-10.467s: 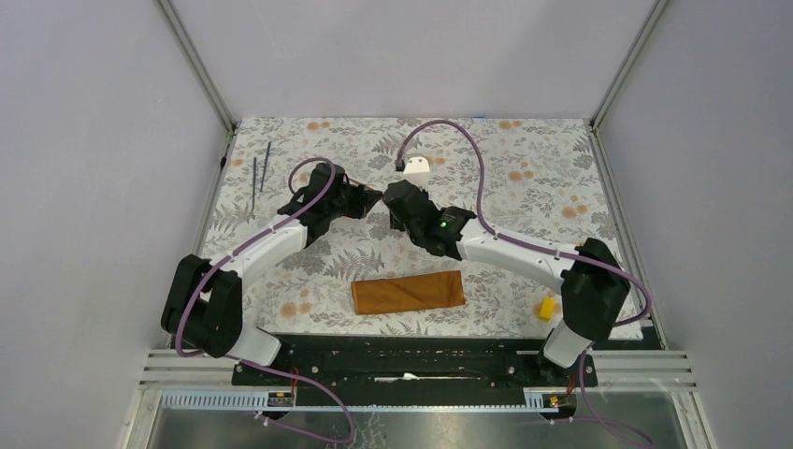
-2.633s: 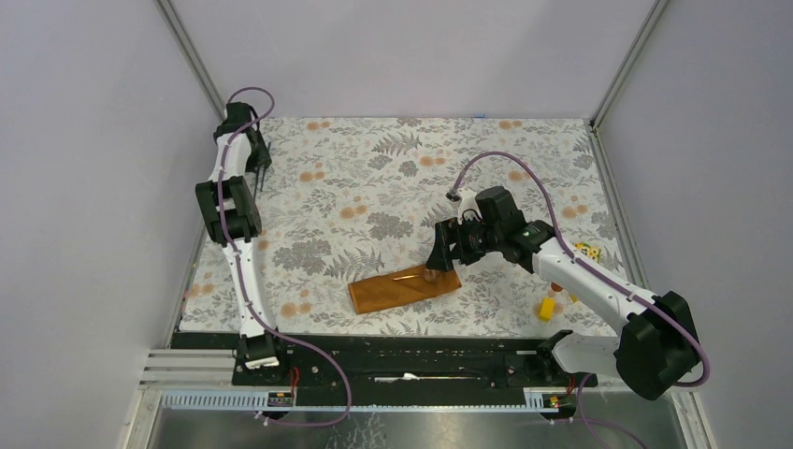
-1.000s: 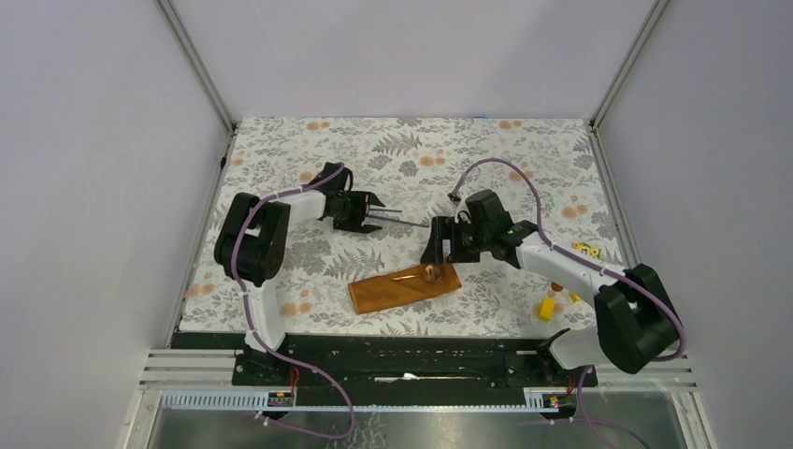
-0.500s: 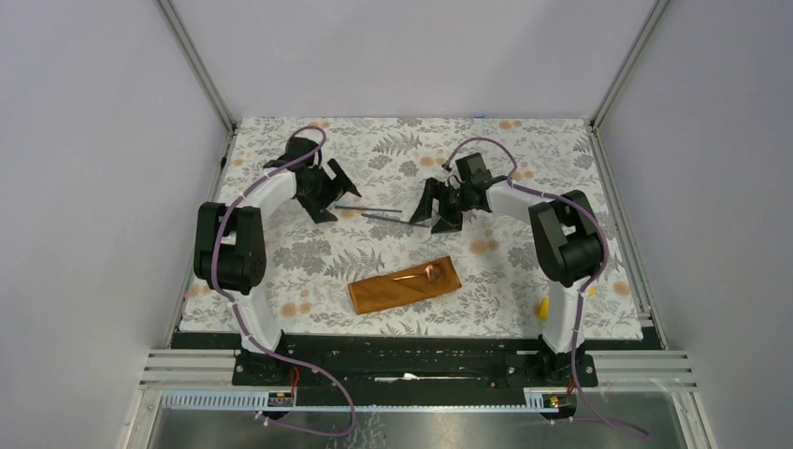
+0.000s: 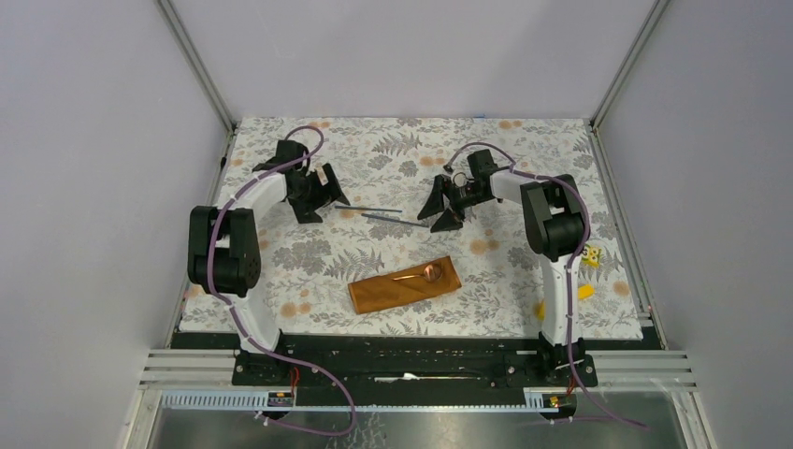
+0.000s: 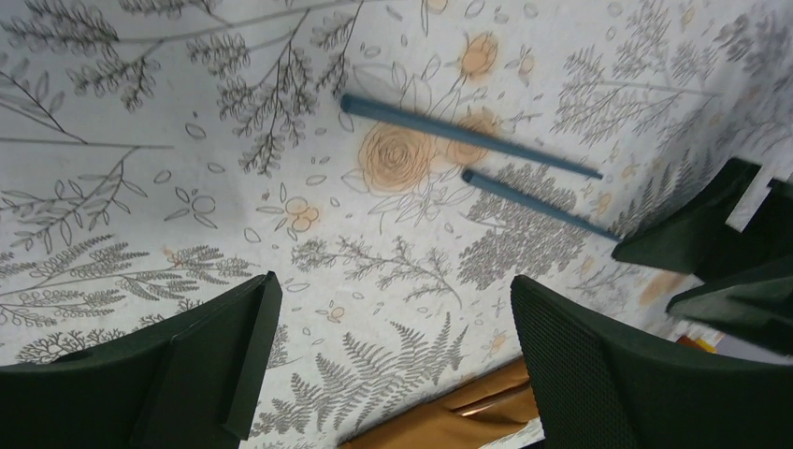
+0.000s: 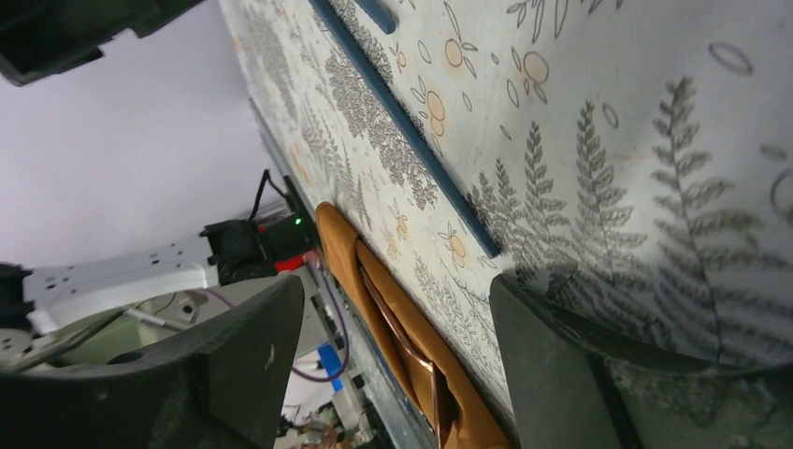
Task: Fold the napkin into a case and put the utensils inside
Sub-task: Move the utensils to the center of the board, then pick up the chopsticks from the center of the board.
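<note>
The rust-orange napkin (image 5: 404,286), folded into a narrow case, lies near the table's front. The copper spoon (image 5: 431,273) sticks out of its pocket, bowl at the right end. Two dark grey rods (image 5: 369,209) (image 5: 388,219) lie loose on the floral cloth between the grippers. My left gripper (image 5: 327,201) is open just left of them, with nothing between its fingers (image 6: 224,365). My right gripper (image 5: 436,217) is open at their right end, low over the cloth. The left wrist view shows both rods (image 6: 468,137) (image 6: 538,206) ahead and the case (image 6: 468,412) below. The right wrist view shows both rods (image 7: 402,122), the case (image 7: 351,253) and the spoon (image 7: 411,355).
The floral tablecloth (image 5: 524,168) covers the table inside grey walls. Small yellow blocks (image 5: 591,253) (image 5: 584,292) sit at the right, close to the right arm's base column. The black mounting rail (image 5: 402,360) runs along the near edge.
My left gripper opened, dropped the two rods on the cloth and backed off to the left. My right gripper left the case and swung down to the rods' right end.
</note>
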`<state>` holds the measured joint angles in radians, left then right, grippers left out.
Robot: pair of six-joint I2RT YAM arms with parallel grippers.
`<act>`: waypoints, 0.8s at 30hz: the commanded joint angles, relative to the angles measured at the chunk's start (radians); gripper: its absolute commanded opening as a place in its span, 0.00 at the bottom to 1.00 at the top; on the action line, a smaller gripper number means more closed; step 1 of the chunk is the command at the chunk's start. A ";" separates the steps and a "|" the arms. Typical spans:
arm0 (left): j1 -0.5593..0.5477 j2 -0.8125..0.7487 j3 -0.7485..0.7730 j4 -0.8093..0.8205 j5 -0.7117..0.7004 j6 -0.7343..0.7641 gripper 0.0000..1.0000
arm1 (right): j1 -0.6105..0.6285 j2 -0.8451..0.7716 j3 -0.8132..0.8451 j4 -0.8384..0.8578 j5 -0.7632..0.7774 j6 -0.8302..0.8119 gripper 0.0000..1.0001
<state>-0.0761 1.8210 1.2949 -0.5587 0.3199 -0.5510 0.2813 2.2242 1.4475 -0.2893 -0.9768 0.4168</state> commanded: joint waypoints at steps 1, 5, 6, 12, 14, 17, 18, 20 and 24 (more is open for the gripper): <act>-0.002 -0.094 -0.042 0.030 0.028 0.054 0.98 | -0.007 0.130 0.071 -0.130 -0.029 -0.149 0.79; -0.003 -0.159 -0.078 0.029 0.031 0.062 0.98 | -0.008 0.181 0.137 -0.163 -0.052 -0.174 0.78; -0.003 -0.173 -0.088 0.030 0.036 0.064 0.98 | -0.006 0.194 0.157 -0.171 -0.060 -0.180 0.77; -0.002 -0.260 -0.145 0.030 0.053 0.065 0.98 | 0.008 0.273 0.291 -0.264 -0.071 -0.222 0.74; -0.003 -0.305 -0.166 0.018 0.050 0.067 0.98 | 0.031 0.311 0.371 -0.284 -0.072 -0.210 0.74; -0.002 -0.320 -0.168 0.004 0.041 0.075 0.98 | 0.051 0.342 0.421 -0.284 -0.064 -0.182 0.73; -0.002 -0.323 -0.171 0.001 0.037 0.078 0.98 | 0.059 0.350 0.435 -0.283 -0.060 -0.170 0.73; -0.002 -0.329 -0.180 -0.003 0.028 0.079 0.98 | 0.075 0.368 0.465 -0.279 -0.050 -0.143 0.73; -0.002 -0.322 -0.237 0.027 0.060 0.035 0.97 | 0.114 0.367 0.474 -0.220 -0.030 -0.061 0.72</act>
<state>-0.0788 1.5265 1.1061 -0.5644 0.3580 -0.4953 0.3408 2.5381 1.9163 -0.5545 -1.1660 0.3054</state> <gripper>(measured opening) 0.981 0.722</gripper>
